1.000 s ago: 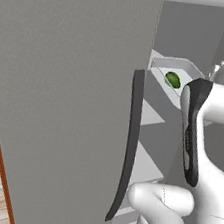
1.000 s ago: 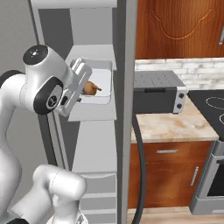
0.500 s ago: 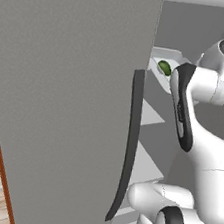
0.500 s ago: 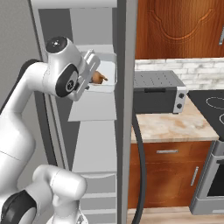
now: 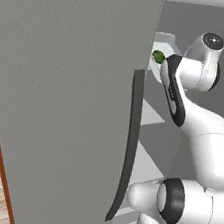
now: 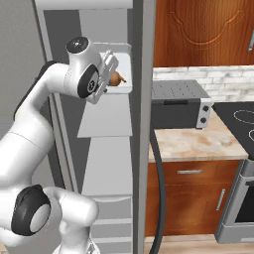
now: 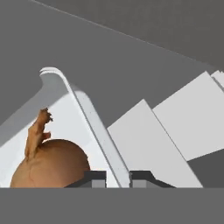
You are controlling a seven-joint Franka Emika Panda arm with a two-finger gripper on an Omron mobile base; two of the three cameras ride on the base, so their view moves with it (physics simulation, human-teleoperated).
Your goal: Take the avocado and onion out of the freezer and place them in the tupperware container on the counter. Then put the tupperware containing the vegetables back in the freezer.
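My gripper (image 7: 118,177) is shut on the low rim of the pale tupperware container (image 7: 93,124); one fingertip stands on each side of that rim. The orange-brown onion (image 7: 49,164) lies inside the tray, close to the fingers. From the right base view the gripper (image 6: 107,74) holds the tupperware container (image 6: 123,63) high up inside the open freezer (image 6: 107,121), with the onion (image 6: 117,79) in it. The left base view shows the dark green avocado (image 5: 157,56) in the tray (image 5: 166,41), past the freezer door (image 5: 60,101). Whether the tray touches a shelf I cannot tell.
The freezer's dark curved handle (image 5: 129,142) runs down the door edge. Pale shelves (image 7: 175,127) lie below the tray. To the right stand a grey toaster oven (image 6: 178,105) on the beige counter (image 6: 198,143) and a black stovetop (image 6: 242,117).
The arm has lifted the tray with the onion and avocado higher and carried it deeper into the freezer. The grip on the rim is unchanged.
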